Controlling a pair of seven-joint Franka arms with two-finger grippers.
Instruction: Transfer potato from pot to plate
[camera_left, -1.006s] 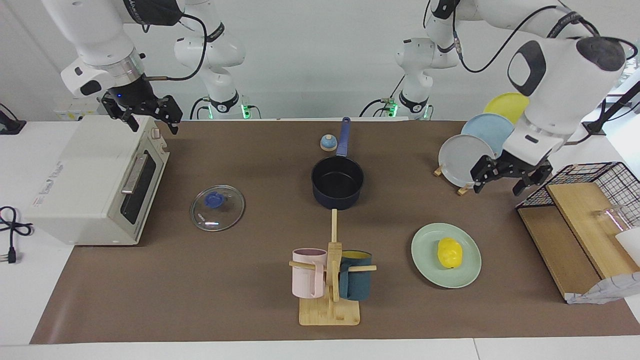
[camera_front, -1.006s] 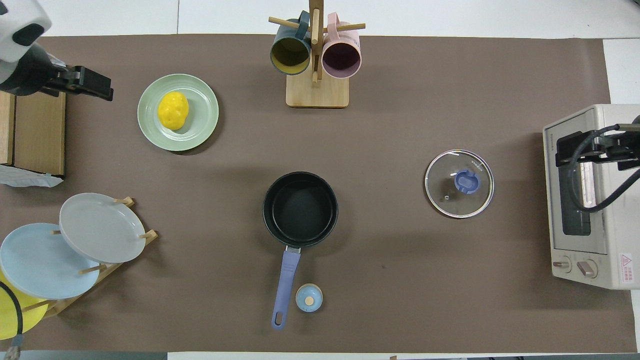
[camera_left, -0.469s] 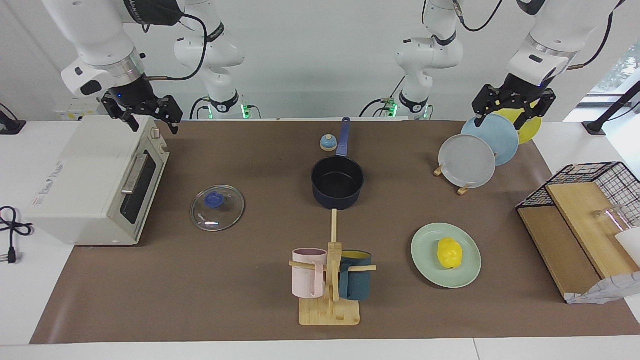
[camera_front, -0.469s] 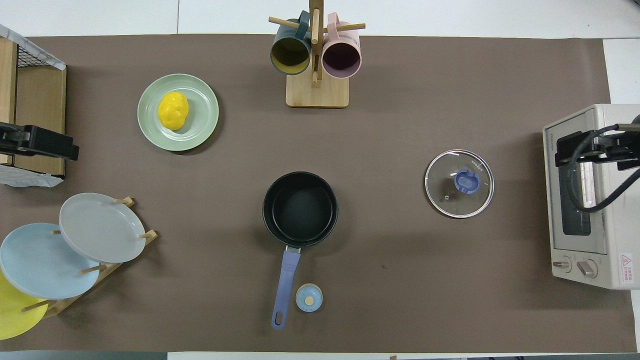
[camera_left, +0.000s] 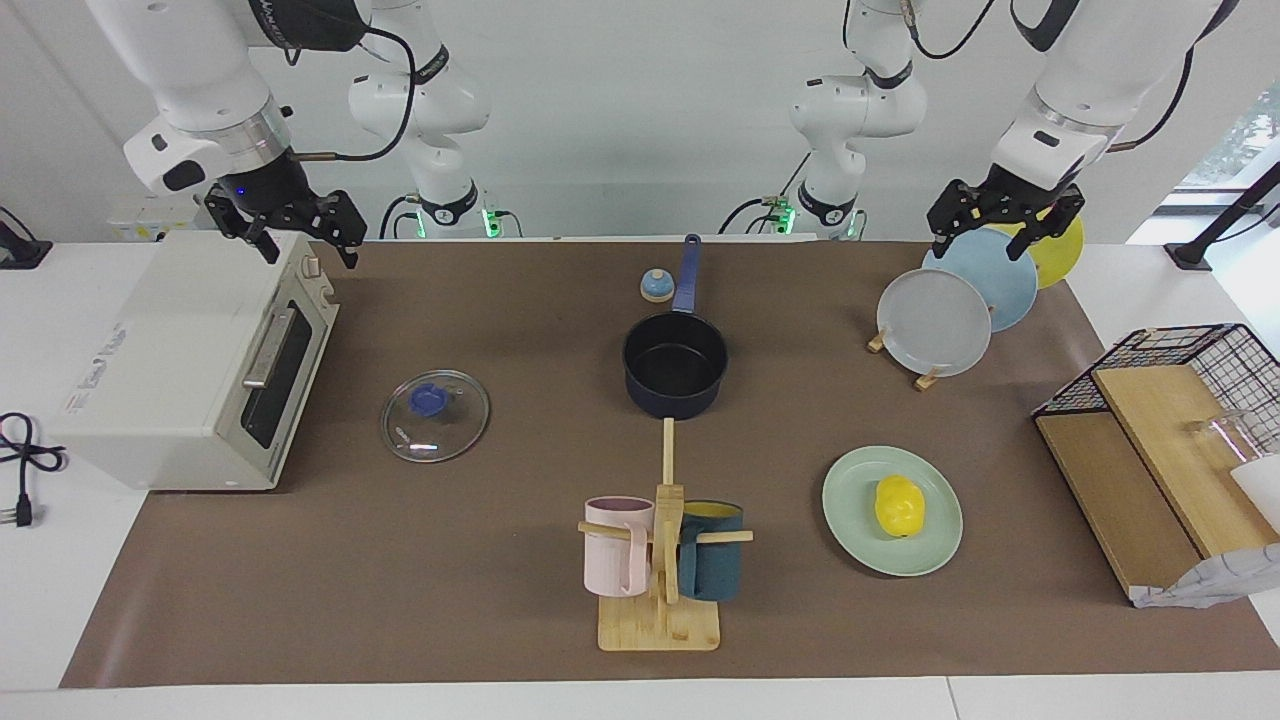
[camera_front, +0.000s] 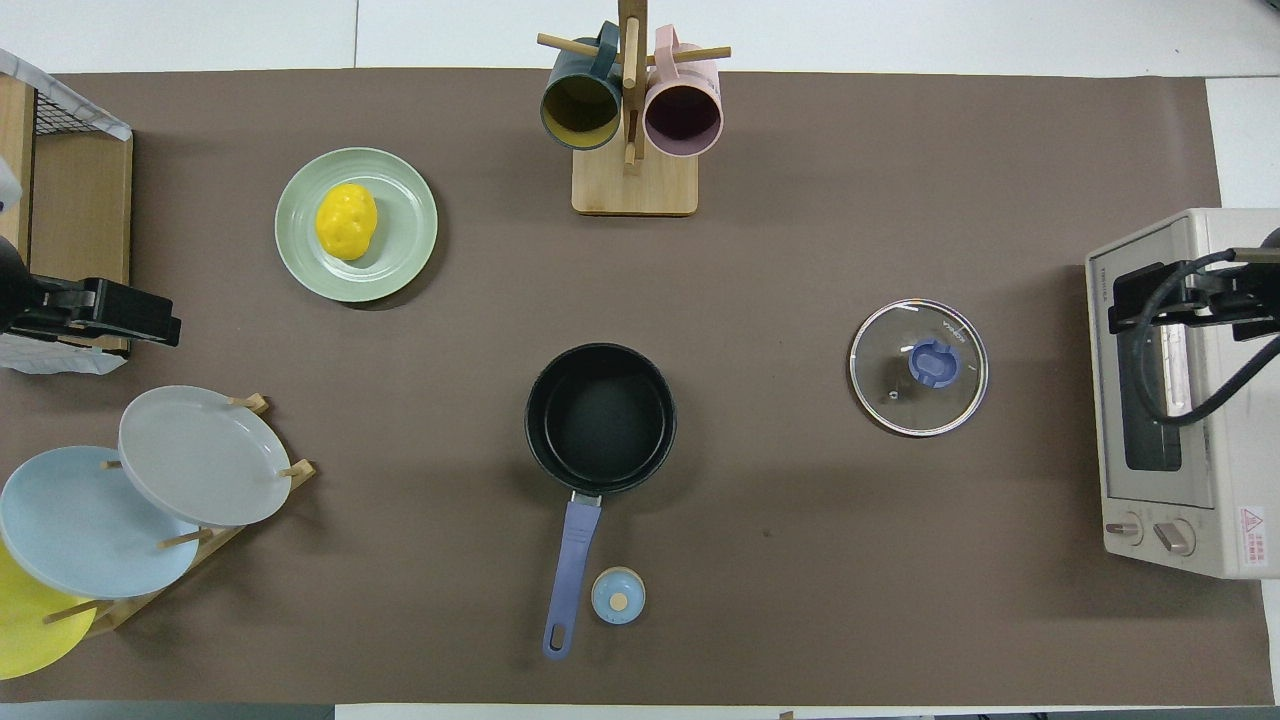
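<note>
On the bench (camera_left: 400, 600) we see the potato (camera_left: 898, 505) lying on the mint-green plate (camera_left: 850, 520), toward the left arm's end and well apart from both tools. The pot (camera_left: 675, 365) stands empty at the middle of the bench, between the two tools, its long blue handle pointing toward the robots.

Our left tool (camera_left: 996, 225) hangs in the air near the rack of upright plates (camera_left: 935, 322), with its fingers spread wide and nothing between them. The potato and its plate lie farther from the robots than that rack.

Our right tool (camera_left: 297, 228) waits in the air above the toaster oven (camera_left: 180, 370), fingers also spread wide and holding nothing. A glass lid (camera_left: 435, 416) lies flat on the bench between the oven and the pot. A mug stand (camera_left: 660, 560) with a pink and a dark teal mug stands farther from the robots than the pot.
</note>
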